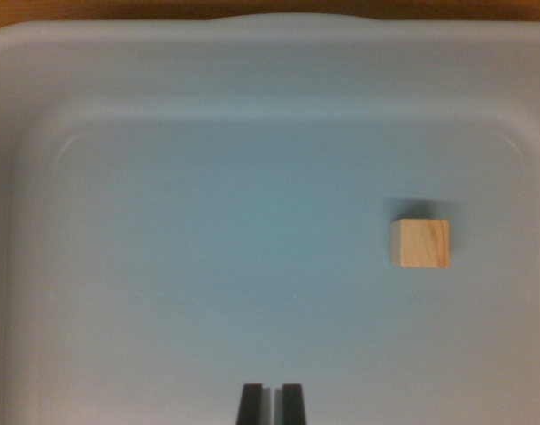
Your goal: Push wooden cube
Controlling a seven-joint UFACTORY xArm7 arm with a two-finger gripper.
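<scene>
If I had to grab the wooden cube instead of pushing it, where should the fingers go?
Take the wooden cube across its two vertical side faces, coming straight down from above. It sits flat and roughly square to the wrist view on the tray floor, clear of every wall. The gripper would probably need to open wider first.

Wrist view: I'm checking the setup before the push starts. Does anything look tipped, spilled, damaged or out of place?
Nothing stands out. The wooden cube sits flat and square on the floor of the grey bin, toward the wrist view's right and apart from the walls. The gripper is at the bottom edge, fingers nearly together, touching nothing.
</scene>
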